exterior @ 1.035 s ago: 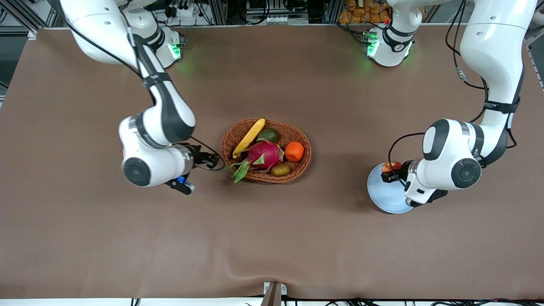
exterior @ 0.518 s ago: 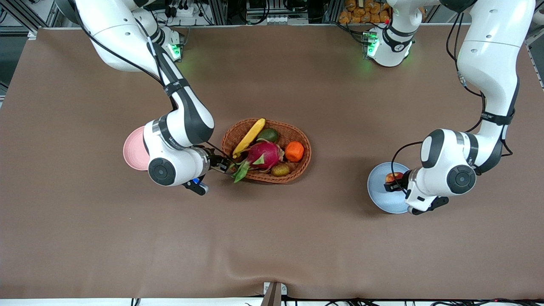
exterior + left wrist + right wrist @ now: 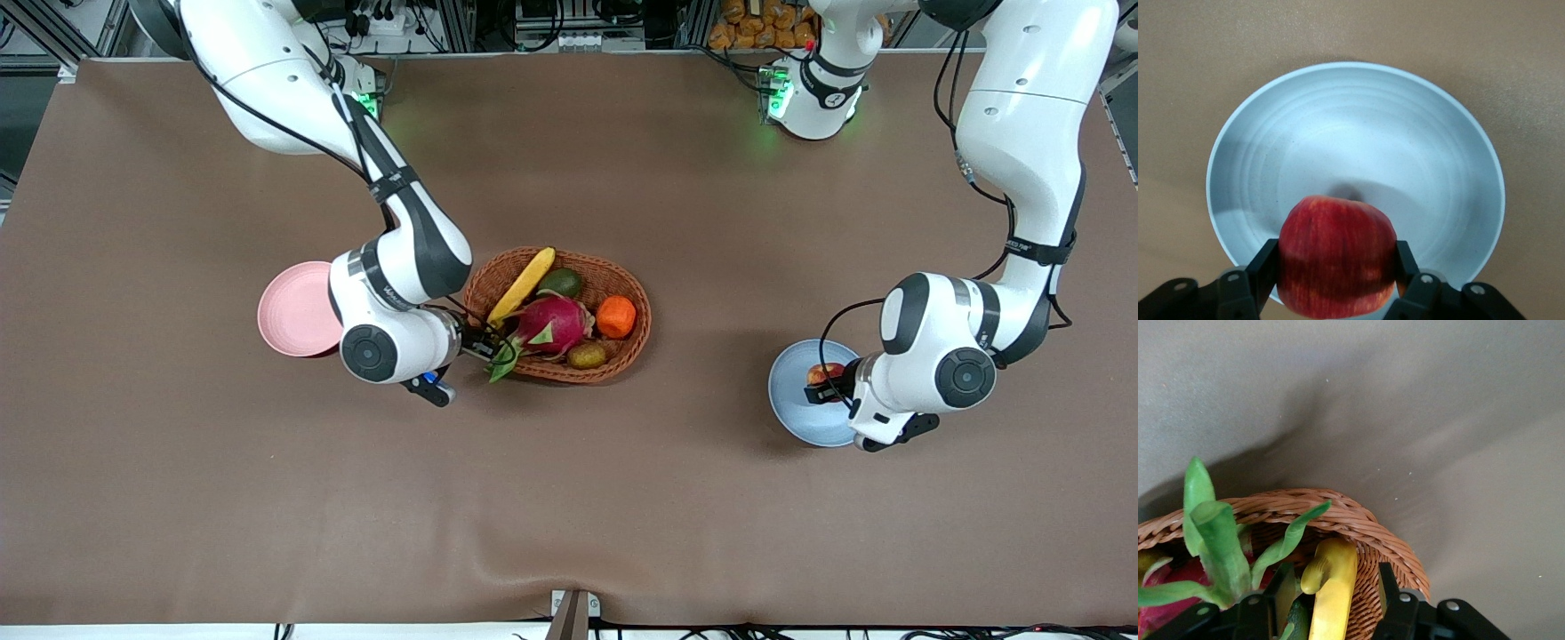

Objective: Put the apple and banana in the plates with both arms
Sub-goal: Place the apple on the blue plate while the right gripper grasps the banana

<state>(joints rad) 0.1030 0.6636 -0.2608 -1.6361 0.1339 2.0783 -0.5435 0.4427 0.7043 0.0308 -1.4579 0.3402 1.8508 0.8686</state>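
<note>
The red apple (image 3: 1337,257) sits between the fingers of my left gripper (image 3: 1337,270), which press on both of its sides. It is low over the light blue plate (image 3: 1358,133), at the left arm's end of the table. From the front, the apple (image 3: 823,372) shows over the blue plate (image 3: 798,411) at the left gripper (image 3: 825,386). The yellow banana (image 3: 523,284) lies in the wicker basket (image 3: 628,352). My right gripper (image 3: 483,345) is open at the basket's rim. Up close, the banana's end (image 3: 1331,583) lies between the right gripper's (image 3: 1335,603) spread fingers. The pink plate (image 3: 292,311) lies bare beside the right arm.
The basket also holds a magenta dragon fruit (image 3: 553,322) with green leaves (image 3: 1211,533), an orange (image 3: 616,316), a green avocado (image 3: 562,283) and a brownish kiwi (image 3: 586,356). Brown cloth (image 3: 569,498) covers the table.
The right arm has swung toward the basket, uncovering the pink plate, and its gripper now reaches the rim. The left arm has carried the apple a little farther in over the blue plate.
</note>
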